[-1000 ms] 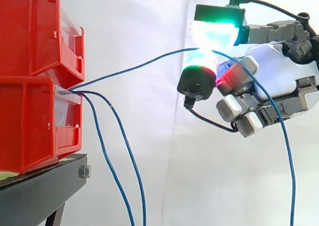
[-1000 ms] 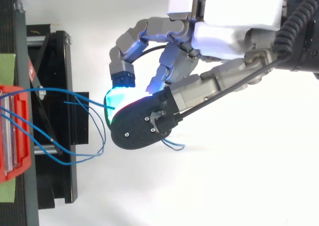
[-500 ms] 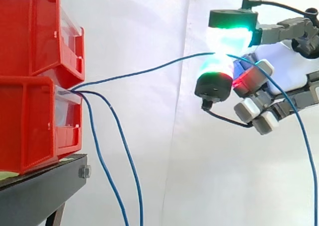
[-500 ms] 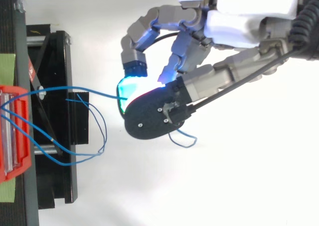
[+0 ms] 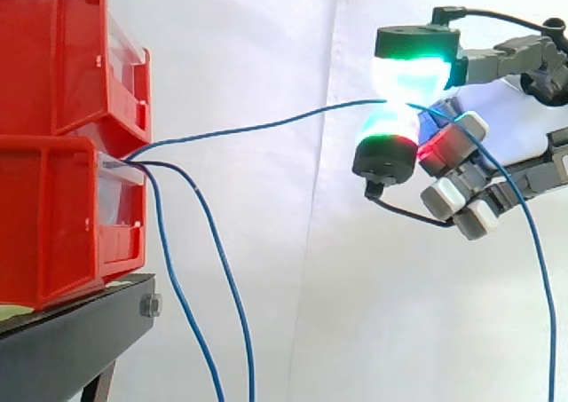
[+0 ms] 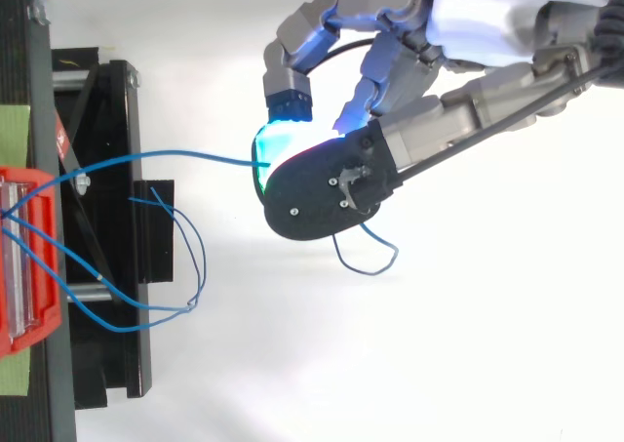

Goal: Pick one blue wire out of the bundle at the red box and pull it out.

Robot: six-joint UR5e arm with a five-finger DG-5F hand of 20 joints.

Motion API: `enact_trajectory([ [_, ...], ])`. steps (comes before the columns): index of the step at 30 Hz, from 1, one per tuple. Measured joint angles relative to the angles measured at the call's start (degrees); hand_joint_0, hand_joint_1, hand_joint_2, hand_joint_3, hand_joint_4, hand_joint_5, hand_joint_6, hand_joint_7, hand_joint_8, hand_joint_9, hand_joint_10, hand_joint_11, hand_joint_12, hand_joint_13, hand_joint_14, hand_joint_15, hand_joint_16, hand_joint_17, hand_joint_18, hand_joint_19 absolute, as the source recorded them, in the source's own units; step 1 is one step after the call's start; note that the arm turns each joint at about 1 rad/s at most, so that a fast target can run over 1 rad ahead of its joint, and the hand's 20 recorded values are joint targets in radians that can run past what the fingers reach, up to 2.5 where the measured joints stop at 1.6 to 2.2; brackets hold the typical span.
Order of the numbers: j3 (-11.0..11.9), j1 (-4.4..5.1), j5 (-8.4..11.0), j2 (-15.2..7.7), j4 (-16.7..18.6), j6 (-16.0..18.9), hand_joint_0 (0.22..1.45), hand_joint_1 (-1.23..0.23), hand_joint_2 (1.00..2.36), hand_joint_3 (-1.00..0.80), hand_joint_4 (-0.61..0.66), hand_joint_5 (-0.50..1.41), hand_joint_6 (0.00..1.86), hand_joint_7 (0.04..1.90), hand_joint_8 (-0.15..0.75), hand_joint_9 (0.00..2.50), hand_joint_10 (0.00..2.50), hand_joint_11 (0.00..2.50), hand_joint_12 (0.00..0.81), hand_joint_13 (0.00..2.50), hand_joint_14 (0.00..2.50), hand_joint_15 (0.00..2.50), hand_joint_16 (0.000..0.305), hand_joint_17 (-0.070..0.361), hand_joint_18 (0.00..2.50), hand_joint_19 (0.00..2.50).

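Robot hand (image 5: pixel 515 122) pinching one thin blue wire (image 5: pixel 266 127) between glowing green pads (image 5: pixel 410 72), well apart from the stacked red plastic bins (image 5: pixel 53 224); you see it run out of sight at the lower bin's top edge, not yet pulled free.

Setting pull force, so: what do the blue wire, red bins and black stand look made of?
The blue wire: thin, likely plastic-insulated, smooth; it sags in soft curves without kinks. The red bins: moulded plastic, semi-gloss, ribbed walls; the clear front panel looks plastic too. The stand: matte black, probably painted metal, judging by the bolt head at its corner.
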Motion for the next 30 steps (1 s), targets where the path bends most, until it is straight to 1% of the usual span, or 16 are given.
enact_trajectory([
  [24,-0.1,0.01,0.03,0.0,0.3,0.0,0.63,-0.80,1.01,-0.13,0.20,-0.11,0.93,1.09,0.439,1.14,0.00,1.14,0.440,1.00,0.01,0.48,0.050,0.114,0.98,0.50],
  [30,-0.2,0.02,0.03,0.0,0.3,0.0,0.64,-0.78,1.01,-0.16,0.21,-0.11,0.93,1.08,0.426,1.09,0.00,1.13,0.432,0.97,0.01,0.49,0.050,0.112,0.94,0.51],
])
